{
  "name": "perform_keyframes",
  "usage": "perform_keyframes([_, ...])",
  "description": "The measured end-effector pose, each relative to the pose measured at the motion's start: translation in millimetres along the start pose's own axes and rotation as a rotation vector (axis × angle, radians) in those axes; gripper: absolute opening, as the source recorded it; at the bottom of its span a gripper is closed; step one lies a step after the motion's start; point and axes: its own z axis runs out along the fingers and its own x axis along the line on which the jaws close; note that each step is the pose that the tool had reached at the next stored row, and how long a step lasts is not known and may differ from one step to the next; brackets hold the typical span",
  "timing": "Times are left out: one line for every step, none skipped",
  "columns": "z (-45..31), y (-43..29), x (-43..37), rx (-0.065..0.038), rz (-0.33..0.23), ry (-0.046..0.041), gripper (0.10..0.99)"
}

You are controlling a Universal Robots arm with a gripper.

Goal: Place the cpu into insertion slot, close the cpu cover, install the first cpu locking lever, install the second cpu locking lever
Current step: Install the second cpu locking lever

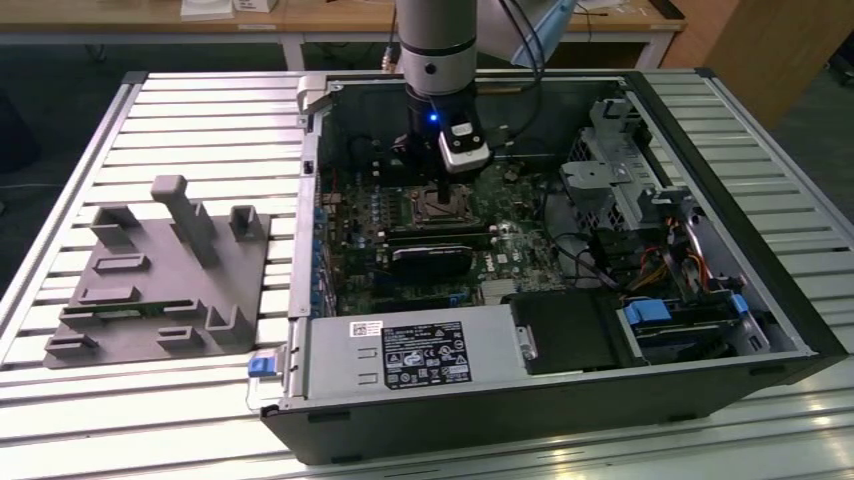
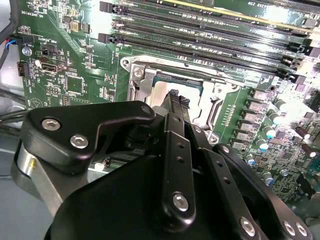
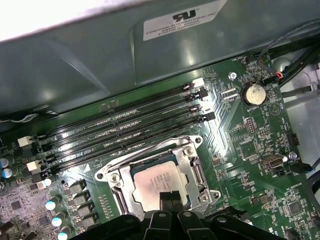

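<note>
1. Gripper [image 3: 169, 196] is down over the socket inside the open PC case [image 1: 747, 300]. In both wrist views its two black fingers [image 2: 175, 102] are pressed together, narrow, with nothing between them.
2. Fingertips sit at the edge of the cpu [image 3: 157, 182]; actual contact can't be confirmed.
3. The cpu lies flat in the insertion slot [image 3: 197, 175], silver-grey top up, seated square within the socket rim.
4. The cpu cover [image 3: 150, 159] is down around the chip: silvery frame surrounds it, chip top shows through the window. Also seen in the second wrist view, cover [image 2: 220, 97] framing the chip.
5. Lever state: can't tell from these views whether either one is latched.
6. Four long black memory slots [image 3: 125, 130] run just beside the socket, all unpopulated.
7. Round coin battery [image 3: 253, 93] sits on the motherboard [image 3: 260, 185], well apart from the socket.
8. Exterior view: arm [image 1: 437, 50] comes straight down into the case; grey fixture block [image 1: 160, 280] sits on the slatted table [image 1: 80, 400] at the exterior view's left.
</note>
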Motion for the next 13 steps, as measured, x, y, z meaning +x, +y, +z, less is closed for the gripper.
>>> perform_keyframes([-0.2, 0.0, 0.0, 0.000, 0.000, 0.0000, 0.106])
perform_keyframes([-0.6, -0.1, -0.1, 0.001, 0.000, 0.0001, 0.106])
perform_keyframes([-1.0, -0.1, -0.1, 0.001, 0.000, 0.0002, 0.106])
perform_keyframes([-1.4, 0.0, -0.1, 0.000, 0.000, 0.0000, 0.106])
perform_keyframes([-1.9, 0.0, -0.2, 0.000, 0.000, 0.0000, 0.106])
perform_keyframes([-2.1, 0.0, -0.2, 0.000, 0.000, 0.0000, 0.106])
perform_keyframes([-2.3, 0.0, -0.3, 0.000, 0.000, 0.0000, 0.106])
perform_keyframes([-2.7, 0.0, -0.3, 0.000, 0.000, 0.0000, 0.106])
perform_keyframes([-3.2, 0.0, -0.3, 0.000, 0.000, 0.0001, 0.106])
perform_keyframes([-3.8, 0.0, -0.4, 0.000, 0.000, 0.0000, 0.106])
perform_keyframes([-4.4, 0.0, -0.5, 0.000, 0.000, 0.0000, 0.106])
perform_keyframes([-5.2, 0.0, -0.6, 0.000, 0.000, 0.0000, 0.106])
perform_keyframes([-6.1, 0.0, -0.7, 0.000, 0.000, 0.0000, 0.106])
